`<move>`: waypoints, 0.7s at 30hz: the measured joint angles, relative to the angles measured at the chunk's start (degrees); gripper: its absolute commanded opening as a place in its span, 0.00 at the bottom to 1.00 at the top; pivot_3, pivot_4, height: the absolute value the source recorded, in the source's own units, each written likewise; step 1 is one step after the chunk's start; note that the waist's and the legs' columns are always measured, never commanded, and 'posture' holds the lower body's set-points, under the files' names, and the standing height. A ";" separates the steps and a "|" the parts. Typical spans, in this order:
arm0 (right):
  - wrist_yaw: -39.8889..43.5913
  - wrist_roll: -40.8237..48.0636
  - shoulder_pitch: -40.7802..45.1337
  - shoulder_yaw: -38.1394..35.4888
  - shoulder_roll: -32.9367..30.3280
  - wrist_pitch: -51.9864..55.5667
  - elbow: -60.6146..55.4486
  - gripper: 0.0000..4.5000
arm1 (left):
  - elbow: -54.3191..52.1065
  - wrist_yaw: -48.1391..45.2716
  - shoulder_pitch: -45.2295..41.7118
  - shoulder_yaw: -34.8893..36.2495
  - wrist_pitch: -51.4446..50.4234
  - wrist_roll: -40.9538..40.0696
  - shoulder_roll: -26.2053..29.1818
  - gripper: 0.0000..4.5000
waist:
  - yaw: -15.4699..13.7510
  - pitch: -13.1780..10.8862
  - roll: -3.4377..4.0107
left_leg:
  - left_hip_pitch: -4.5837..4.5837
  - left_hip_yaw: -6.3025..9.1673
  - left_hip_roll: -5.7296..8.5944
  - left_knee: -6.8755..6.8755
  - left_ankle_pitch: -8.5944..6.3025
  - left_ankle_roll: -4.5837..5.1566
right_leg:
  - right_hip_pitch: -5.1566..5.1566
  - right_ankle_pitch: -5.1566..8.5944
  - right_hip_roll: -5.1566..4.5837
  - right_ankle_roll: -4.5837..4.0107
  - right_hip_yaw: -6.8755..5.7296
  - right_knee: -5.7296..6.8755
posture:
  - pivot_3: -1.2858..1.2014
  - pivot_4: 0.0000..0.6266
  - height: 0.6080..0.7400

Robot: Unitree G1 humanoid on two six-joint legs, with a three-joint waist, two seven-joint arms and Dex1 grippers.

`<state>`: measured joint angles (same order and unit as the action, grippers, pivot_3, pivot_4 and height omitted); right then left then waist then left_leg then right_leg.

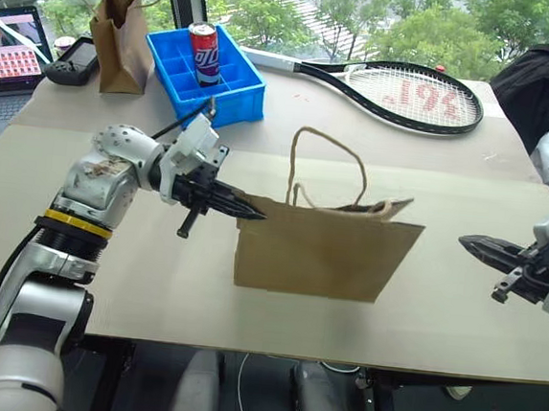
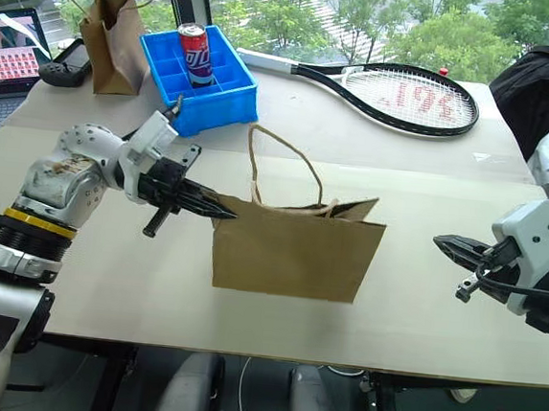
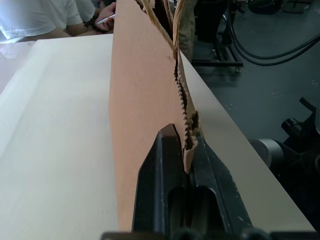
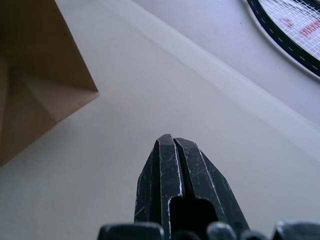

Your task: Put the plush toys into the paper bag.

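Left eye view has the paper bag [image 1: 323, 253] standing upright near the middle of the surface [image 1: 439, 306], its two cord handles rising above the rim. The left claw [image 1: 253, 209] points right and is clamped on the bag's top left corner; the left wrist view shows the serrated paper edge pinched between the two black fingers [image 3: 162, 175]. The right claw [image 1: 470, 244] hangs over the surface well to the right of the bag, pointing left toward it, fingers pressed together on nothing. The plush toys cannot be seen; whether they sit inside the bag cannot be told.

At the far left stands a narrower, darker bag [image 1: 119, 38], with a blue bin [image 1: 236, 92] holding a red can [image 1: 203, 50] just right of it. A tennis racket [image 1: 400, 90] lies along the far edge. A laptop [image 1: 8, 67] sits at the far left.
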<state>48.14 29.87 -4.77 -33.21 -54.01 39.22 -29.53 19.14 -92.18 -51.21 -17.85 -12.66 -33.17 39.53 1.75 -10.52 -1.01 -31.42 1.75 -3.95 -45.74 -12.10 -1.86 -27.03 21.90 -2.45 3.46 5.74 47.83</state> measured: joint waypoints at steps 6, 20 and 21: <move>-1.11 0.65 0.93 0.63 -0.01 0.31 -0.68 0.00 | 1.72 -0.14 0.08 -2.37 -2.91 1.36 1.34 0.33 | 0.47 -0.01 -0.01 | 0.00 0.01 -0.01 0.00 0.00 0.00 | 0.01 0.00 0.00 0.00 -0.01 0.00 | 0.52 0.24 0.38; 3.40 2.19 1.38 1.09 1.36 -1.22 5.19 0.00 | -3.79 5.96 12.33 24.56 -26.24 -9.70 13.69 1.00 | 1.67 -0.01 0.00 | 0.12 0.01 -0.05 0.04 0.00 0.01 | 0.02 0.03 0.00 -0.04 -0.03 0.07 | 0.52 0.24 0.38; 3.61 2.53 1.31 1.21 2.45 -1.85 5.32 0.00 | -4.96 8.48 15.74 26.52 -25.08 -9.23 13.39 1.00 | 1.48 0.00 0.01 | 0.16 0.01 -0.04 0.02 0.00 0.00 | 0.09 0.03 -0.02 -0.04 -0.03 0.07 | 0.52 0.24 0.38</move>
<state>51.75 32.40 -3.45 -32.01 -51.57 37.38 -24.21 14.18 -83.70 -35.46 8.67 -37.74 -42.40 52.92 3.23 -10.53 -1.00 -31.26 1.75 -4.00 -45.72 -12.10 -1.86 -26.94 21.93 -2.47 3.42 5.70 47.90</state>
